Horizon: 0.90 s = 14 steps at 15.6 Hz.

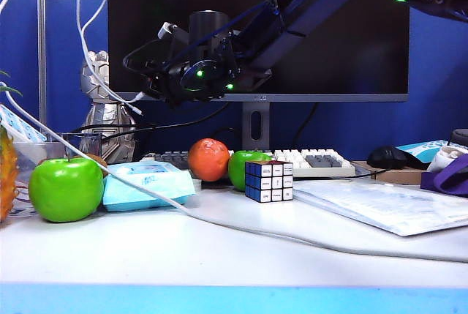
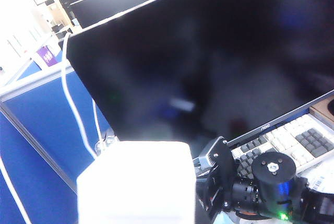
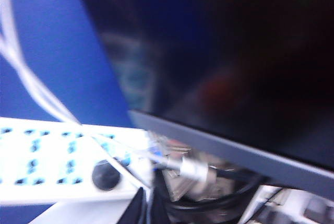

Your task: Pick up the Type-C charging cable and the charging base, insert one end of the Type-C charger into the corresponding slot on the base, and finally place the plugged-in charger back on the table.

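The charging base (image 2: 136, 182) is blurred and cut off; left gripper hidden.

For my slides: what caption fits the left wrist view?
Left end effector holding the charging base before the dark monitor, thin white cable trailing.

A glossy white rectangular charger block (image 2: 136, 182) fills the left end effector's grip, plain and unmarked. A thin white charging cord (image 1: 88, 50) trails past a deep blue partition panel (image 1: 69, 58). The right end effector (image 1: 170, 83) is matte black with small green lights glowing, set before a black monitor screen (image 1: 322, 43) with a grey lower bezel. Well below it, a bright green apple (image 1: 66, 188) sits on the white tabletop (image 1: 219, 255) with its light-blue front edge. Nearby are a pale-blue soft wipes pack (image 1: 146, 184), an orange-red round fruit (image 1: 208, 159) and a puzzle cube (image 1: 268, 180) showing blue and white squares in black grid lines.
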Motion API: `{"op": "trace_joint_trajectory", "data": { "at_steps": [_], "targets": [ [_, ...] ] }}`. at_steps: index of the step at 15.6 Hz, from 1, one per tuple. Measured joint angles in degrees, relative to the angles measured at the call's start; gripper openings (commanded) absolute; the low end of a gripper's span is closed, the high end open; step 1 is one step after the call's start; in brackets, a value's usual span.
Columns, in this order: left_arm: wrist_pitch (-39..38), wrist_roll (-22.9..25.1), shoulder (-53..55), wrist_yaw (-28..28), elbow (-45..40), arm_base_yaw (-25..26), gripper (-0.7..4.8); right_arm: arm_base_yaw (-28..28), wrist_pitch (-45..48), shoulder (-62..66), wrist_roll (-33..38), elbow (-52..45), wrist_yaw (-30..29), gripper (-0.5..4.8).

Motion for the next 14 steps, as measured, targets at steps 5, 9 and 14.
{"op": "trace_joint_trajectory", "data": {
  "at_steps": [5,9,14],
  "targets": [
    [-0.02,0.00,0.04,0.02,0.00,0.00,-0.06,-0.79,-11.37,-6.14,-3.15,-0.07,-3.08,-0.05],
    [-0.02,0.00,0.04,0.00,0.00,0.00,-0.06,-1.66,-22.60,-13.33,-9.25,-0.17,-3.17,-0.05],
    [-0.02,-0.02,0.04,0.00,0.00,0.00,-0.06,-2.86,-38.16,-25.62,-17.33,-0.15,-3.13,-0.05]
  ]
}}
